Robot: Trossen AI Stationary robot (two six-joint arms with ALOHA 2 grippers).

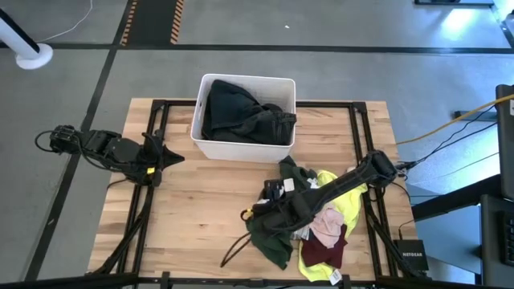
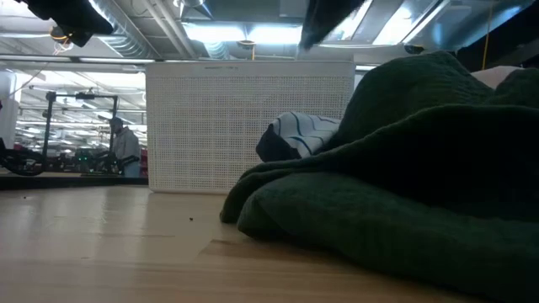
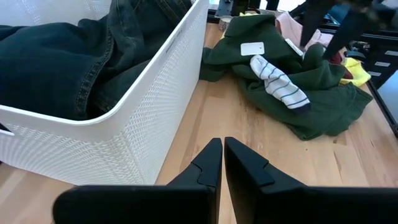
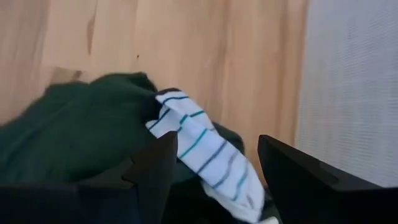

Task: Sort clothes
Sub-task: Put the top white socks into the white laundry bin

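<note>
So, your right gripper (image 4: 211,165) is moving well above the clothes pile at the table's right-front, fingers spread apart with a white sock with teal and dark stripes (image 4: 202,158) lying between them; nothing is pinched that you can see, the sock just rests on the dark green garment (image 4: 68,130) below; the right wrist view also shows bare wood past the pile and the white bin's wall (image 4: 351,81) just beyond; from above, the right arm reaches in from the right edge and lies across the pile, so the gripper itself is mostly lost among dark cloth; the pile there holds the dark green garment (image 1: 269,237), a neon yellow piece (image 1: 345,205), a pale pink piece (image 1: 328,225) and a maroon piece (image 1: 325,253), all heaped and touching, with a dark cord trailing off toward the front-left; the white bin (image 1: 241,148) stands at the back centre of the table (image 1: 201,209), apart from the pile, already holding a dark grey denim garment (image 1: 241,108); your left gripper (image 3: 222,165) waits at the table's left side near the bin, fingers pressed nearly together, holding nothing; its wrist view looks past the bin's corner to the striped sock on the green cloth with a white tag (image 3: 252,48) beside it; in the low view the green garment (image 2: 404,177) fills the right, the sock peeking behind it, the bin behind that; a person stands far off in the room.
</note>
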